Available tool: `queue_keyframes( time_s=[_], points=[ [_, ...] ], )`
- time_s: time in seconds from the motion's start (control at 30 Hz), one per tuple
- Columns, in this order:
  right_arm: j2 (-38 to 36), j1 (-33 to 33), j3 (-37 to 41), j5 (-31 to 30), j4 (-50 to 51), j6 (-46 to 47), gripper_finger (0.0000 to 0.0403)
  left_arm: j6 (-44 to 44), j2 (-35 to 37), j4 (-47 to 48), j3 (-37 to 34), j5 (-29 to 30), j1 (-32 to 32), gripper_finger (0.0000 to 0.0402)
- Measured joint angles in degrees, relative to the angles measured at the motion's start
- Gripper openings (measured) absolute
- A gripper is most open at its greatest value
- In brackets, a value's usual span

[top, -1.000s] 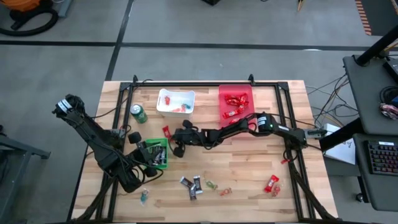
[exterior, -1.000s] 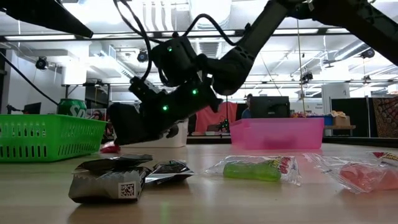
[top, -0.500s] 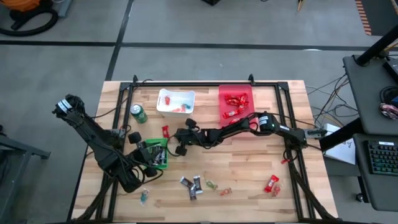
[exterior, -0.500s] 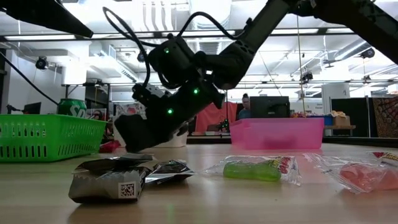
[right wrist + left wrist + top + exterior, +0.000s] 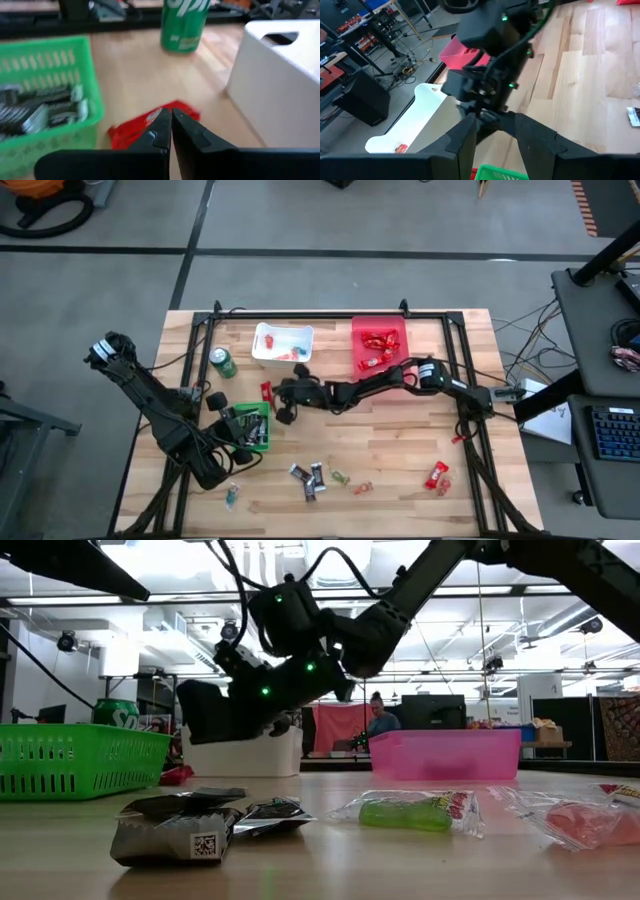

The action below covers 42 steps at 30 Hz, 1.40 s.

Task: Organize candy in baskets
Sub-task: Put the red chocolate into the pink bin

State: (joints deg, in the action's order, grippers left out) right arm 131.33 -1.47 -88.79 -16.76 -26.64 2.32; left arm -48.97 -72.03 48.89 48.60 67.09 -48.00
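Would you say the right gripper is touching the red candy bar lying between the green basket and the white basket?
No. In the right wrist view the shut right gripper overlaps the red candy bar, but the low view shows a gap between them.

A QR code shows, on the silver candy wrapper (image 5: 178,829); part of the name Sprite reads on the green can.

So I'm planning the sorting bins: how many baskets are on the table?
3: white basket at the far edge, red basket to its right, green basket near the left arm. None looks hidden.
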Motion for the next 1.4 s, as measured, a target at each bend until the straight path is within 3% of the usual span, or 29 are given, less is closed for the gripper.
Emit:
queue_keyframes(
  time_s=[0.17,0.33,1.0,1.2,1.4],
  points=[
    [1.1,-1.5,-0.5,1.0,-2.4,0.0,0.0009,0.1,0.0,0.0,0.0,0.0,0.1,0.0121],
    [3.4,-2.2,-2.0,6.1,-6.1,0.0,0.0009,0.5,0.0,0.0,0.0,0.0,0.1,0.0121],
    [7.6,-3.4,-3.7,11.7,-11.8,0.8,0.0009,0.5,0.0,-0.1,0.0,1.2,0.1,0.0121],
    [9.2,-3.4,-3.7,11.8,-11.2,1.3,0.0009,0.5,0.0,-0.1,0.0,1.3,0.1,0.0121],
    [7.6,-3.2,-3.8,11.7,-4.2,0.7,0.0009,0.5,0.0,-0.1,0.0,1.4,0.1,0.0121]
  ],
)
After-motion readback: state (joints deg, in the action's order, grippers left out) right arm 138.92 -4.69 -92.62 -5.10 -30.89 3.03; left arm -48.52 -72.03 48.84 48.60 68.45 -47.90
